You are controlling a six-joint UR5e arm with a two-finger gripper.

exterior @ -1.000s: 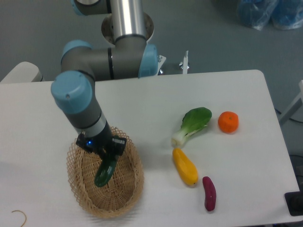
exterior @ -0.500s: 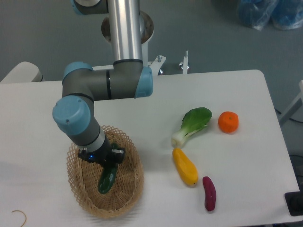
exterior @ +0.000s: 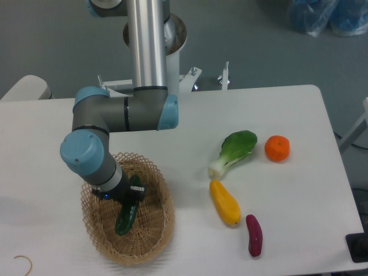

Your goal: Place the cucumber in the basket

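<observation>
The dark green cucumber [exterior: 126, 218] lies tilted inside the tan wicker basket [exterior: 164, 221] at the front left of the table, with its lower end on the basket floor. My gripper [exterior: 131, 197] reaches down into the basket and its black fingers are closed around the cucumber's upper part. A bit of the cucumber's upper end shows past the fingers. The wrist hides the far left part of the basket.
To the right lie a bok choy [exterior: 233, 152], an orange [exterior: 277, 148], a yellow squash [exterior: 225, 202] and a small purple eggplant [exterior: 254, 234]. A thin loop of string [exterior: 23, 262] lies at the front left table edge.
The arm has lowered and shifted slightly left, carrying the cucumber deeper into the basket. The cucumber's lower end now rests on the basket floor.
</observation>
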